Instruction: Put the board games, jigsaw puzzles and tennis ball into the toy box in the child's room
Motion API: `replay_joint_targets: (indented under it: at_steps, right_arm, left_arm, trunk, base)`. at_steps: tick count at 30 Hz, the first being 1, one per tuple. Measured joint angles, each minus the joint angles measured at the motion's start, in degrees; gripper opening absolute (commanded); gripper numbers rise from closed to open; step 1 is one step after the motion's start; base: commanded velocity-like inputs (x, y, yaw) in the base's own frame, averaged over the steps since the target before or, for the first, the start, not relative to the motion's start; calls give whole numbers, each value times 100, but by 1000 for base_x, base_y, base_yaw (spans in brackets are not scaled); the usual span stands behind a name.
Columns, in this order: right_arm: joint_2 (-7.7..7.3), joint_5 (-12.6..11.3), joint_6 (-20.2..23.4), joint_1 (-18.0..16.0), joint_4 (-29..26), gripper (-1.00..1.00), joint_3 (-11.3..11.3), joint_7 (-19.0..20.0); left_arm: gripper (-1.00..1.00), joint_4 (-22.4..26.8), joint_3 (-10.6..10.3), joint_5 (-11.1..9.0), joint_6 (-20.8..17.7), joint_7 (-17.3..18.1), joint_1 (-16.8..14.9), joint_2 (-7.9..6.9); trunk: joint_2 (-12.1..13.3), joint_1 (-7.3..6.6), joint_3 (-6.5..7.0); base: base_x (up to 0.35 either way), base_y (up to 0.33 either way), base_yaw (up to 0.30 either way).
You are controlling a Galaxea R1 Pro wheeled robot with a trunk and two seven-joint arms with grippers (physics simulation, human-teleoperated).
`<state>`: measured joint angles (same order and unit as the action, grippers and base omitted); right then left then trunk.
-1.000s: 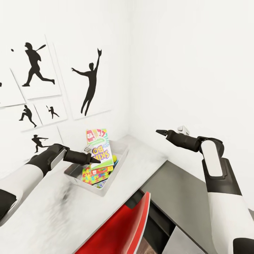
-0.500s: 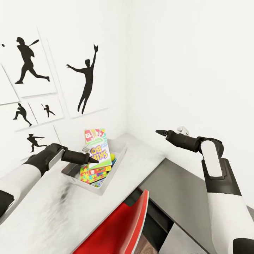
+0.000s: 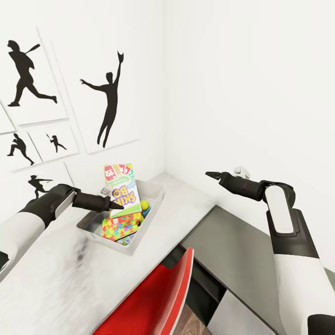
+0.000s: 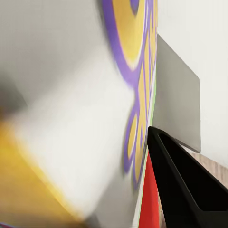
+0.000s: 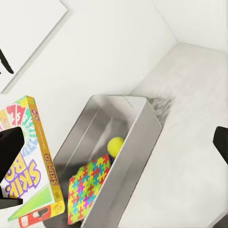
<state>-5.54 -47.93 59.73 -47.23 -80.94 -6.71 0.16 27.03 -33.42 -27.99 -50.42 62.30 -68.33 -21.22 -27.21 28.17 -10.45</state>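
Observation:
My left gripper [image 3: 116,204] is shut on the Skip-Bo board game [image 3: 123,195], a white-green-red carton held tilted on edge, with its lower end down in the toy box [image 3: 151,221]. That carton [image 4: 85,95] looms blurred beside one finger [image 4: 180,185] in the left wrist view. Inside the grey toy box [image 5: 142,137] lie a jigsaw puzzle [image 5: 88,187] and the tennis ball [image 5: 115,146], with the Skip-Bo carton [image 5: 28,166] leaning over them. My right gripper [image 3: 210,174] hovers to the right of the box, above the table [image 3: 186,204], open and holding nothing.
The toy box sits near the room's corner, close to the wall of baseball-player prints [image 3: 109,107]. A red swivel chair back [image 3: 153,298] stands against the table's front edge. A lower dark grey shelf section [image 3: 242,242] joins the table on the right.
The whole view has swung, sliding the wall and table leftward in the picture. The left gripper still holds the carton over the box. The right arm keeps its pose.

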Motion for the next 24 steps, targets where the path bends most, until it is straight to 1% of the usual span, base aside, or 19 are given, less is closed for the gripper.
replay_joint_targets:
  at_steps: [6, 9, 11, 14, 24]
  right_arm:
    - [0, -2, 0, 18, -26, 100, 0, 0]
    - [0, -2, 0, 25, -31, 100, 0, 0]
    - [0, -3, 0, 27, -38, 100, 0, 0]
    - [0, -2, 0, 33, -41, 100, 0, 0]
    - [0, -3, 0, 41, -42, 100, 3, 0]
  left_arm:
    - [-100, 1, -37, 25, 2, 18, -3, -20]
    - [-100, 1, -44, 208, 4, 19, -3, -32]
    - [-100, 0, -44, 447, 8, 25, -3, -39]
    - [-100, -1, -42, 595, 8, 23, -4, -41]
    - [-100, -7, -44, 643, 12, 14, -3, -36]
  trunk:
    - [0, 0, -55]
    - [0, 0, -82]
    - [0, 0, -101]
    - [0, 0, -128]
    - [0, 0, -222]
  base:
    - [0, 0, -6]
    - [0, 0, 0]
    - [0, 0, 0]
    - [0, 0, 0]
    - [0, 0, 0]
